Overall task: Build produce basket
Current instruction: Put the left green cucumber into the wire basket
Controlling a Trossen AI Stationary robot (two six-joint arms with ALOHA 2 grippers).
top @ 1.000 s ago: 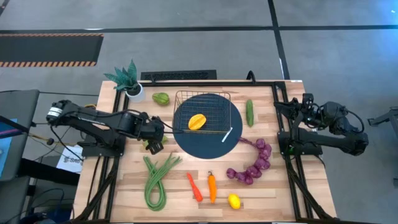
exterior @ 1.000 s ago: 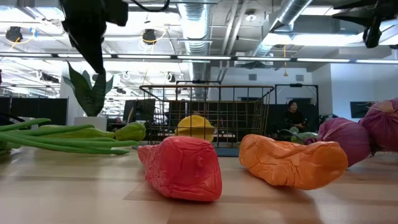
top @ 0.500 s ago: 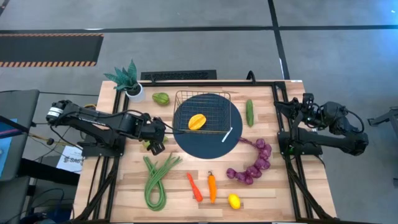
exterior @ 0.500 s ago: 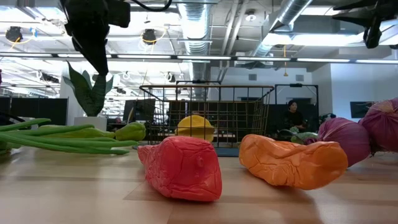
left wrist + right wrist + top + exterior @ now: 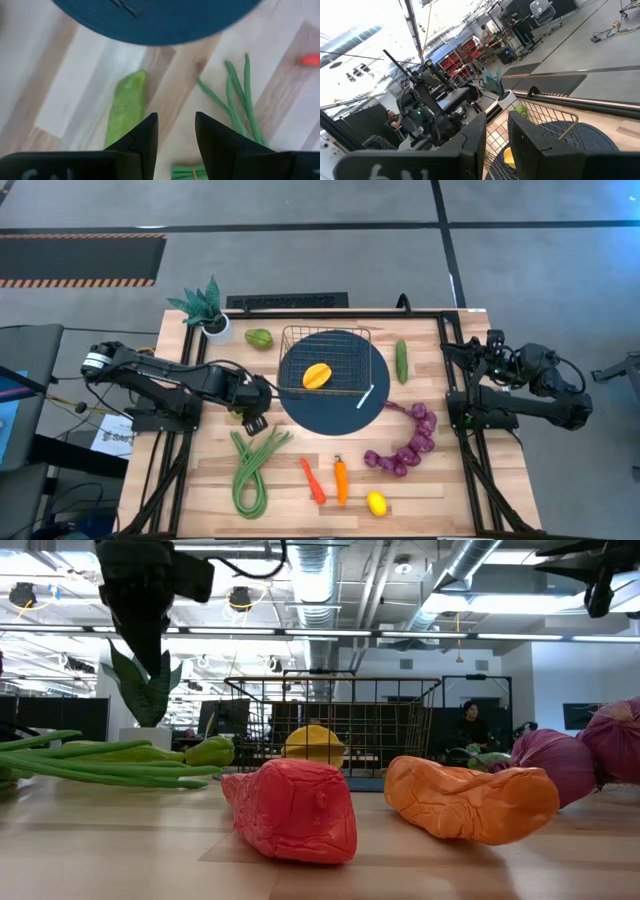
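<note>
Left claw (image 5: pixel 254 420) hangs over the left-middle of the counter (image 5: pixel 200 480), just left of the dark blue mat (image 5: pixel 370 415), with its fingers (image 5: pixel 142 137) a little apart and nothing between them. Right under it lies a pale green pod-shaped veggie (image 5: pixel 125 107), and the long green beans (image 5: pixel 250 465) sit a bit nearer and to the right

The wire basket (image 5: pixel 325 360) sits on the far part of the mat, holding one yellow-orange fruit (image 5: pixel 317 375) — that's the only produce in it so far. Everything else is loose on the counter: a green fruit (image 5: pixel 259 338) left of the basket beside the spiky plant in its white pot (image 5: pixel 205 308), the cucumber (image 5: pixel 401 361) right of the mat, the purple onion string (image 5: pixel 405 442) curling near-right, the red pepper (image 5: pixel 313 480) and orange pepper (image 5: pixel 340 481) side by side at the near edge, and the lemon (image 5: pixel 376 503) nearest of all

Right claw (image 5: pixel 482 350) is parked at the counter's right edge, up off the surface — fingers (image 5: pixel 470 145) only slightly apart, holding nothing
</note>
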